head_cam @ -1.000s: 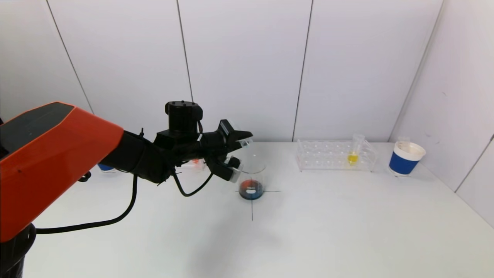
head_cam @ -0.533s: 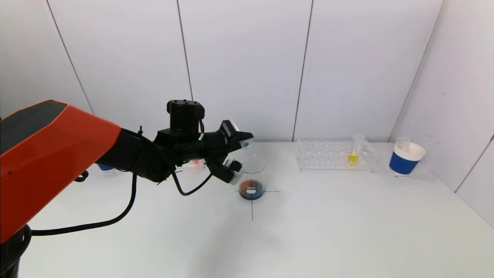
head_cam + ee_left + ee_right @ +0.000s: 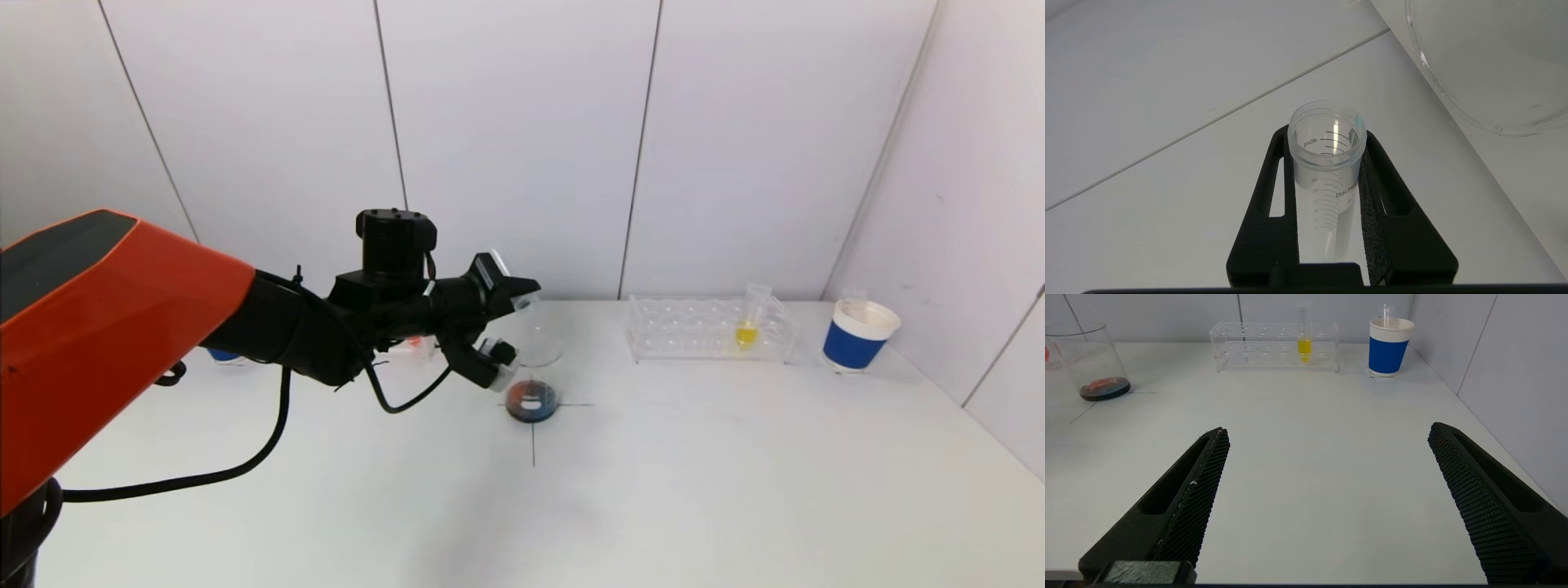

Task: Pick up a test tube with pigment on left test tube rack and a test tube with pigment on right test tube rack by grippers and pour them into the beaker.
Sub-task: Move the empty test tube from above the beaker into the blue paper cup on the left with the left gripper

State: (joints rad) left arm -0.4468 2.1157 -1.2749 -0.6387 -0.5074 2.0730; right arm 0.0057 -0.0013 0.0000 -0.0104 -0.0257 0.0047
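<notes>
Above the clear glass beaker (image 3: 532, 377) with dark pigment, we clamp an emptied clear plastic test tube (image 3: 1327, 171) in our left gripper (image 3: 508, 333), while our wide-open, empty right gripper (image 3: 1327, 506) faces the upright yellow-filled tube (image 3: 1304, 346) in the far clear rack (image 3: 1276, 347).

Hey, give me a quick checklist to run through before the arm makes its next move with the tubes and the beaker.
1. Left gripper shut on the test tube: ok.
2. That tube emptied: ok, no pigment visible inside in the left wrist view.
3. Beaker upright, dark blue-red liquid at its bottom: ok.
4. Yellow tube standing in the right rack: ok, not yet picked.
5. Right gripper fingers open, nothing between them: ok.
6. A free slot in the left rack for the emptied tube: cannot tell, arm hides it.
</notes>
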